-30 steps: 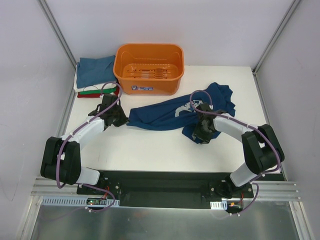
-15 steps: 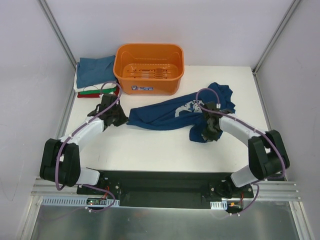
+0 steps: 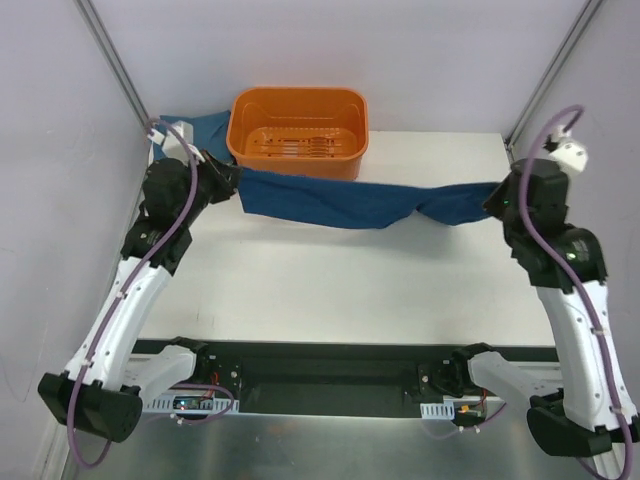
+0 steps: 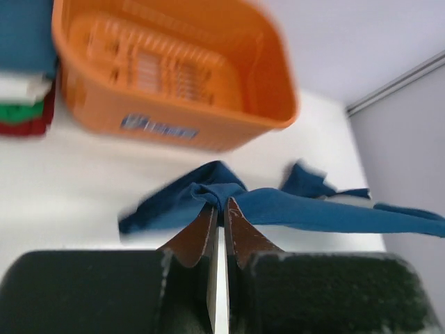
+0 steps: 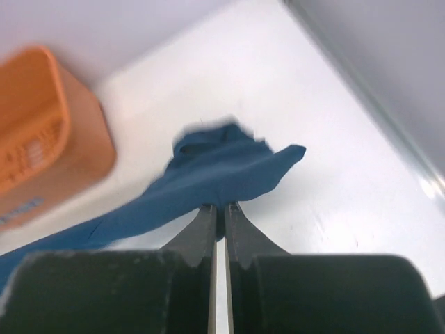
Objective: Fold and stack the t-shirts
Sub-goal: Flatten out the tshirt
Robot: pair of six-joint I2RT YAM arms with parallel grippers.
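The dark navy-blue t-shirt [image 3: 345,202] hangs stretched in the air between both arms, above the table and in front of the basket. My left gripper [image 3: 232,182] is shut on its left end, seen pinched between the brown fingertips [image 4: 221,206]. My right gripper [image 3: 493,203] is shut on its right end [image 5: 229,174], cloth bunched at the tips [image 5: 223,206]. A stack of folded t-shirts [image 4: 26,76], teal-blue on top, then white, green and red, lies at the far left; in the top view only its teal top [image 3: 210,125] shows behind my left arm.
An orange plastic basket [image 3: 298,130] stands at the back middle, just behind the stretched shirt. Frame posts [image 3: 115,70] rise at both back corners. The white table [image 3: 330,285] lies below the shirt.
Both arms have risen and spread apart, lifting the navy shirt off the table and pulling it taut. The right gripper closed on the shirt's right end.
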